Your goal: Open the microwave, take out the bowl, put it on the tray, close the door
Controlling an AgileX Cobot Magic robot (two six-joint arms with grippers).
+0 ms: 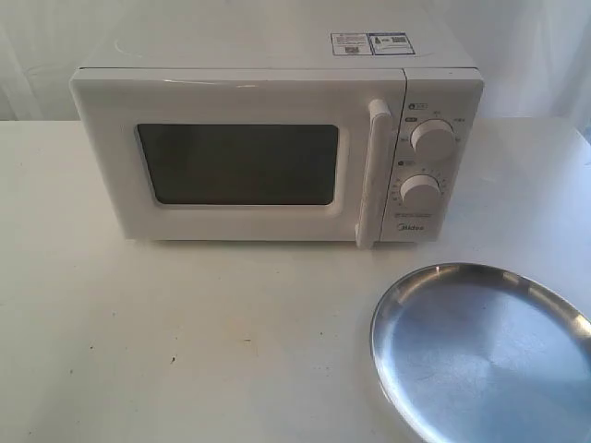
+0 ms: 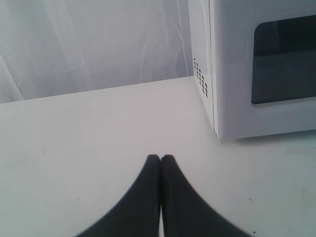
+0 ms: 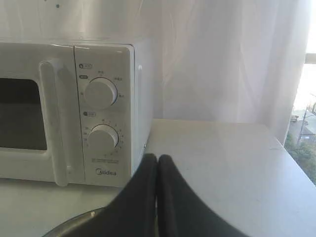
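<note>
Two containers sit on the white table (image 1: 185,341), and neither shows anything in it. The microwave (image 1: 231,51) is the bigger one, filling the upper middle of the exterior view with white drapery (image 3: 222,59) hanging behind it. Its door (image 1: 106,166) is fully closed, flush with the front. The dark window (image 1: 238,164) gives no view inside, so I cannot tell whether the bowl is in there; it shows nowhere else.

The tray (image 1: 480,355) lies flat in the lower right corner of the exterior view, in front of the control panel and only a small gap away from the microwave's base. Its shiny surface is bare and part of it runs out of frame. Nothing stands between it and the door.

The vertical handle (image 1: 374,171) runs down the door's right edge, just beside two round dials (image 1: 431,138), one above the other (image 1: 420,191), with the Midea logo beneath them. Small stickers (image 1: 372,43) sit on the top, toward the upper right.

Neither arm appears in the exterior view. The left gripper (image 2: 160,159) hovers over bare table facing the microwave's vented side and the door's hinge edge, its fingertips pressed together with nothing between them. The right gripper (image 3: 157,158) is likewise clenched on nothing, above the tray's rim and pointed at the dials.
</note>
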